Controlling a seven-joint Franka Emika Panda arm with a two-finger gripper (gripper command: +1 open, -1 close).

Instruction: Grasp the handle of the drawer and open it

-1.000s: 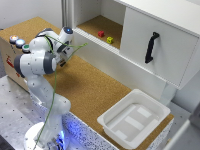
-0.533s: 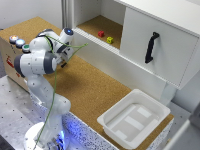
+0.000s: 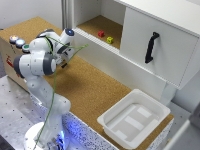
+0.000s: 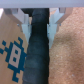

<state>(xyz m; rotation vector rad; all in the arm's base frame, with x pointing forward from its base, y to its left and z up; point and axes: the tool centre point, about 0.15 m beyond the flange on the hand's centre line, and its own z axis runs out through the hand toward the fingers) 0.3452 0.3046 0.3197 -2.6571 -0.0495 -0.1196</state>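
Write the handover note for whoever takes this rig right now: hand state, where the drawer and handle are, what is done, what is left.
Hand: closed on a dark object, held between the fingers in the wrist view. In the exterior view it sits folded near the arm's own body, at the exterior view's left, over the cork surface.
Drawer: in the wooden box at the exterior view's left. Its front looks flush, not pulled out.
Handle: dark bar on the drawer front, held between the fingers.
Done: handle gripped.
Left: pull the drawer open.
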